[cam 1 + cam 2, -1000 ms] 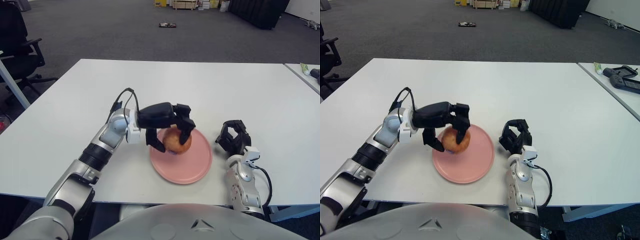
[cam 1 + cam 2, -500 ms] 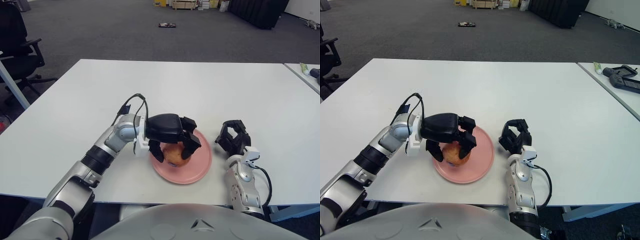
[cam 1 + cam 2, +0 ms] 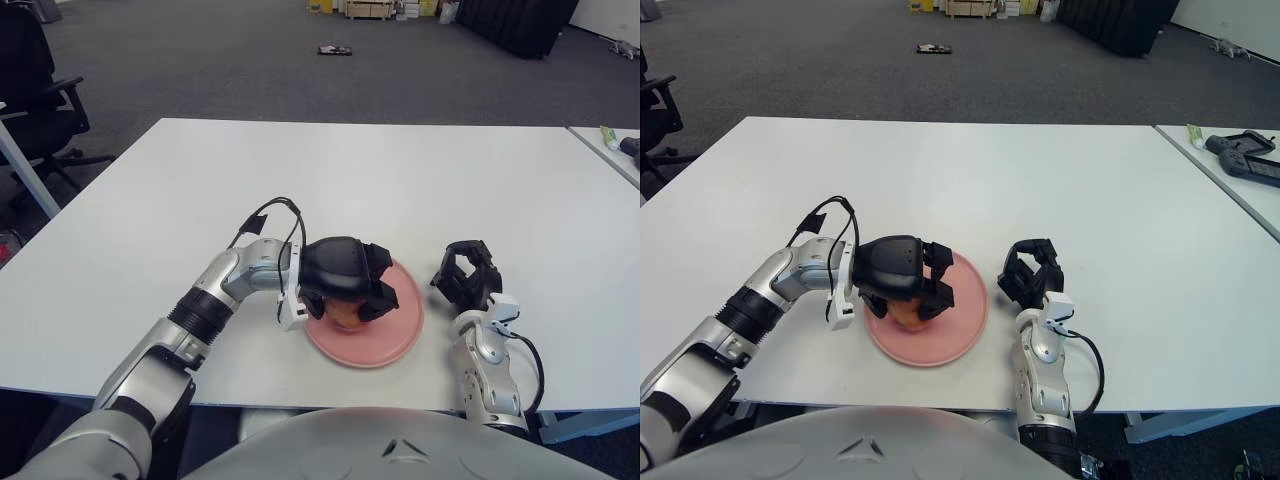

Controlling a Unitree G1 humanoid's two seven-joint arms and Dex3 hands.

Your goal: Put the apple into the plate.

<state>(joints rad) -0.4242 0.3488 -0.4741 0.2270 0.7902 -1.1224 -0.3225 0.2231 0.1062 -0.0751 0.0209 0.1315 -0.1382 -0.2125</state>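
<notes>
A pink plate (image 3: 395,330) lies on the white table (image 3: 300,170) near its front edge. The apple (image 3: 347,315) sits low on the plate's left part, mostly hidden under my left hand (image 3: 350,290). The left hand's black fingers (image 3: 380,295) curl over and around the apple from above. It also shows in the right eye view (image 3: 906,312). My right hand (image 3: 465,275) rests on the table just right of the plate, idle.
An office chair (image 3: 35,90) stands off the table's left. A second table (image 3: 1240,160) with a dark device lies at the far right. Boxes stand on the floor behind.
My left hand has lowered the apple from above the plate down onto its left part, and the hand has rolled over the top of the apple. The right hand has not moved.
</notes>
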